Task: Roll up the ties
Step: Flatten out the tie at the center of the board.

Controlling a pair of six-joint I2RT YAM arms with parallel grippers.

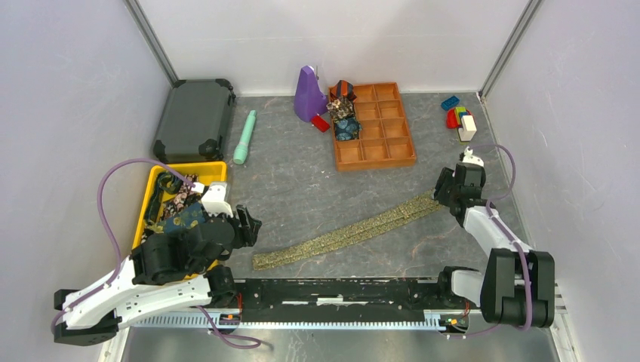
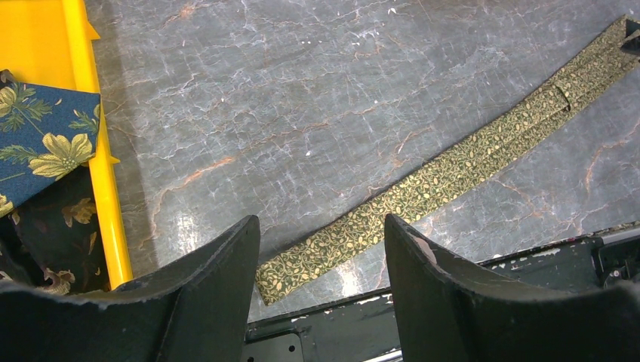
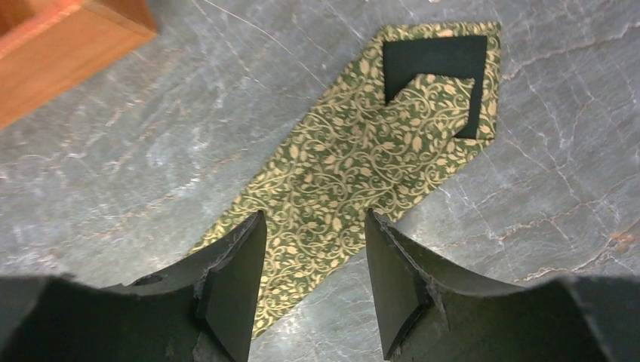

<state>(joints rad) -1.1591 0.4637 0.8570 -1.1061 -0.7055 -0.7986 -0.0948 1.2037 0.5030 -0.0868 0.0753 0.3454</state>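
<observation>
The grey marbled tabletop [image 1: 302,188] is carrying a long olive-gold leaf-patterned fabric tie [image 1: 355,230], lying flat and diagonal between the arms. The right gripper [image 3: 315,219] is hovering over its wide end, jaws apart, gripping nothing. The left gripper [image 2: 321,226] is hanging by the narrow end, jaws wide and empty. Navy flowered ties [image 2: 45,143] are sitting in the yellow plastic bin [image 2: 83,90], and small rolled ties [image 1: 345,113] in the orange wooden tray [image 1: 375,154].

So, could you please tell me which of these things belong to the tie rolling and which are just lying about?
Job: olive-gold tie, laid out flat; navy floral tie and dark floral tie in the yellow bin; rolled ties in the orange compartment tray.
Lying about: teal cylinder; black case; purple object; toy blocks.
</observation>
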